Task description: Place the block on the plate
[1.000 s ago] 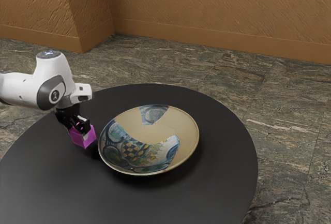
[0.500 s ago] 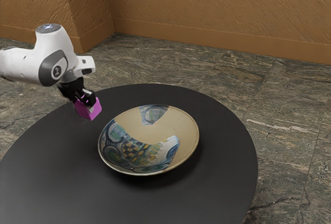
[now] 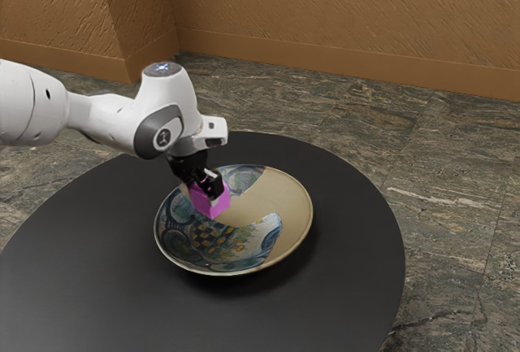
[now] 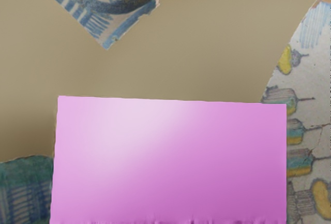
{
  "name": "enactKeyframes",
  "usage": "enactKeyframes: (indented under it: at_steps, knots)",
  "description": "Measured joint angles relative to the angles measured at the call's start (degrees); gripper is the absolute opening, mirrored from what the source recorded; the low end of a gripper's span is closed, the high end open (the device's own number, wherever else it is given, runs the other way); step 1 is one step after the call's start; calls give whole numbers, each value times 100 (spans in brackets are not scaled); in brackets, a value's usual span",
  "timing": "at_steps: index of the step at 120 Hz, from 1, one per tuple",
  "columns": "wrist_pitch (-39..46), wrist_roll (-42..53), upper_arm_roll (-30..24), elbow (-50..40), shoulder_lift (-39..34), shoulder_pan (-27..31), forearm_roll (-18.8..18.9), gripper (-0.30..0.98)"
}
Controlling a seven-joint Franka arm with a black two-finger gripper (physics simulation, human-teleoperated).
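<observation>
pressing with both black fingers (image 3: pixel 215 185) on two sides of the pink block (image 3: pixel 211 204), apart only by about the width of this block, as far as possible to judge. holding it over the painted plate (image 3: pixel 286 202), and probably without contact with it. for this step, better to go first a little toward the middle of the plate, because of the sloping surface near its edge. then descend slowly and straight, with the bottom face of the block as level as possible. on touching the plate, stop at once, so as not to push hard on it or tip it on the table (image 3: pixel 81 287). spread the fingers gently and equally, only after finding firm support from below; with too early a release, perhaps a drop, or a slide along the curve. afterwards, rise straight up, without brushing the block.

hard to make out: the gap between block and plate, for lack of a clear shadow to judge the height. hidden: the underside of the block, and also the part of the plate behind it. cut off at the wrist view's lower edge: some part of the block. in the exterior view, difficult to see well the farther side of the grip.
</observation>
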Motion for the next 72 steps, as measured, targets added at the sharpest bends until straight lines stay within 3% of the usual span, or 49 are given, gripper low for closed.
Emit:
enactKeyframes:
  at_steps: [36,72]
  knots:
    - [-285,52,-51,40,-502,62,-75,63]
    - [-2193,228,-69,1662,-705,117,-56,67]
